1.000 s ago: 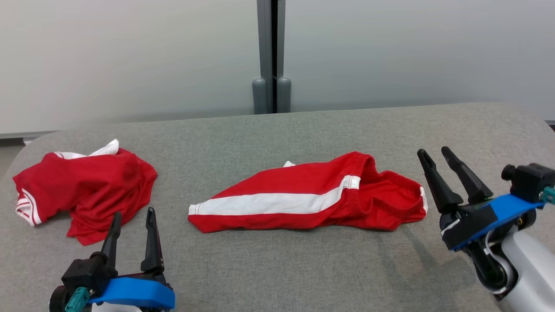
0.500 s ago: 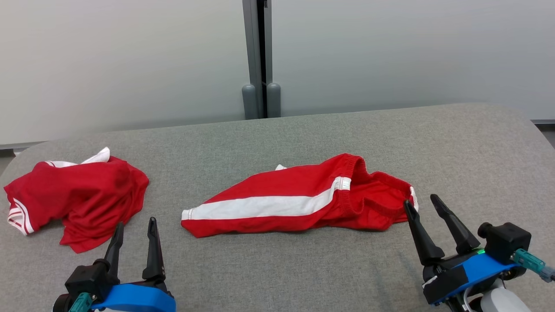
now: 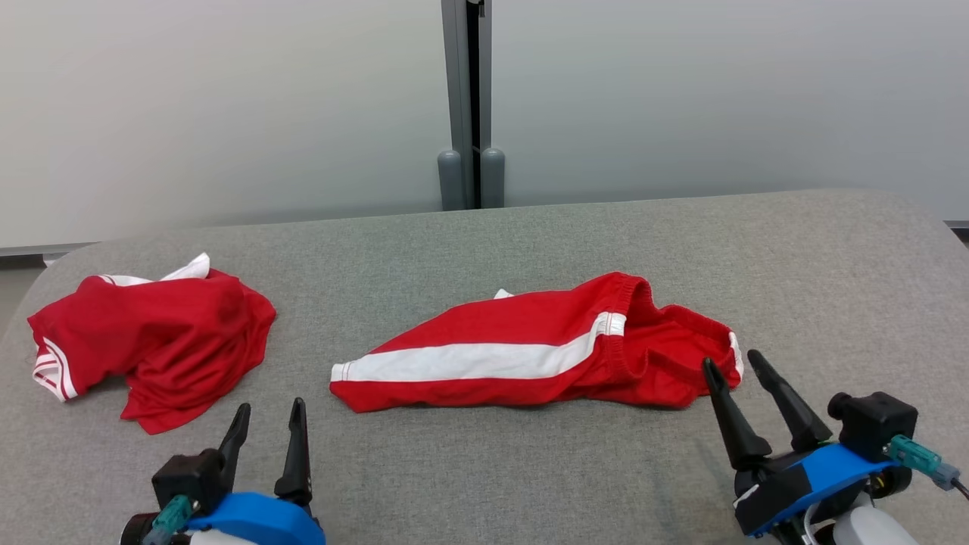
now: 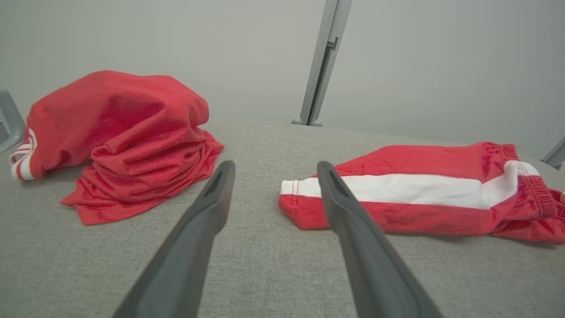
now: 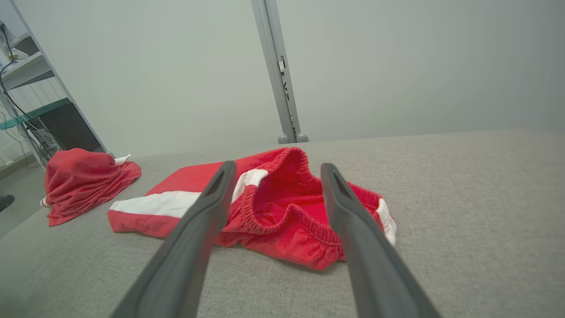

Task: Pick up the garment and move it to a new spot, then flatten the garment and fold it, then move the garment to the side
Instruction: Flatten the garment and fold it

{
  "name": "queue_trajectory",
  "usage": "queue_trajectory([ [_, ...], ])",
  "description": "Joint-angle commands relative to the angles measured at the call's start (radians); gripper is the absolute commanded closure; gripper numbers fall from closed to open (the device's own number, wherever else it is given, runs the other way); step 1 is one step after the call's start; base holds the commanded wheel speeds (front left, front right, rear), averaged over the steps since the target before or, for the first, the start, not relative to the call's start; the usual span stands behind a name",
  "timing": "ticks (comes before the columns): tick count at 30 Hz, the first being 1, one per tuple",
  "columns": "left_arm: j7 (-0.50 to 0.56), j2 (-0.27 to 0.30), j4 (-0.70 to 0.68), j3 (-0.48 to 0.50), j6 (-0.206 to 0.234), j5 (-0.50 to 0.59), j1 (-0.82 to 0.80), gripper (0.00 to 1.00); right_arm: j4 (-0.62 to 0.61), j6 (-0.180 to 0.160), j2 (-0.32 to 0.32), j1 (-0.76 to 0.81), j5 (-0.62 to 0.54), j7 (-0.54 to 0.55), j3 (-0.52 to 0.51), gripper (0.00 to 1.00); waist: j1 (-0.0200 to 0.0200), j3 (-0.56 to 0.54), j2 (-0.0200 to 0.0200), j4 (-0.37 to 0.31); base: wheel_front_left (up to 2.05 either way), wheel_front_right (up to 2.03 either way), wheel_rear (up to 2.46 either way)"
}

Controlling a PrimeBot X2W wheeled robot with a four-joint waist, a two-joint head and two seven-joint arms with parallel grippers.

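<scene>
A red garment with a white side stripe, a pair of shorts, lies loosely bunched across the middle of the grey table, its elastic waistband on the right. My right gripper is open just in front of the waistband end, apart from the cloth. In the right wrist view the shorts lie beyond the spread fingers of the right gripper. My left gripper is open near the front left, empty. The left wrist view has the left gripper pointing between the shorts' leg hem and another garment.
A second red garment lies crumpled at the table's left end, also seen as a heap and far off. Pale wall panels with a grey post stand behind the table. Shelving stands beyond the left end.
My right gripper has come down from the right side to the front of the shorts' waistband end. The left gripper shifted slightly right. The head camera moved; both garments lie as before.
</scene>
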Motion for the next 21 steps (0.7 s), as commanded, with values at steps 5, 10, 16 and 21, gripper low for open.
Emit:
queue_trajectory([
  [5, 0.144, 0.066, 0.031, -0.085, -0.007, -0.094, -0.086, 0.0, 0.058, 0.0, -0.023, -0.058, 0.046, 0.026, 0.072, 0.0, 0.0, 0.001, 0.0, 0.006, 0.0, 0.0, 0.0],
  [10, 0.356, 0.164, 0.008, -0.195, -0.005, -0.204, -0.187, 0.0, 0.119, 0.0, -0.046, -0.153, 0.111, 0.156, 0.149, 0.0, 0.0, 0.013, 0.0, 0.006, 0.0, 0.0, 0.0],
  [16, 0.61, 0.272, -0.009, -0.33, -0.005, -0.399, -0.314, 0.0, 0.182, 0.0, -0.062, -0.297, 0.212, 0.319, 0.226, 0.0, 0.0, 0.053, 0.0, 0.0, 0.0, 0.0, 0.0],
  [21, 0.846, 0.329, 0.075, -0.445, -0.005, -0.633, -0.457, 0.0, 0.285, 0.0, -0.035, -0.457, 0.371, 0.494, 0.291, 0.0, 0.0, 0.103, 0.0, -0.007, 0.0, 0.0, 0.0],
])
